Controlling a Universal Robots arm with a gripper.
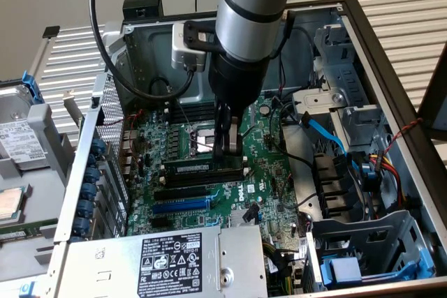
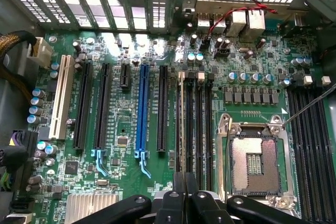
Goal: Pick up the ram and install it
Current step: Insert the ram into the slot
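The ram [image 1: 187, 167] is a thin green stick with a white label. It stands on edge in a black memory slot on the motherboard [image 1: 269, 172], in the middle of the open computer case. My gripper [image 1: 228, 153] reaches straight down into the case, its fingers shut together on the end of the ram nearer the exterior view's right. In the wrist view the ram [image 2: 181, 124] shows edge-on as a thin line in the outermost slot of its bank, running under my gripper [image 2: 185, 184].
Three empty black memory slots [image 2: 202, 129] lie beside the ram, then the open CPU socket [image 2: 254, 163]. A blue expansion slot [image 2: 140, 108] and black ones sit on the other side. The power supply [image 1: 167, 263], a drive cage [image 1: 363, 256] and cables [image 1: 325, 134] crowd the case.
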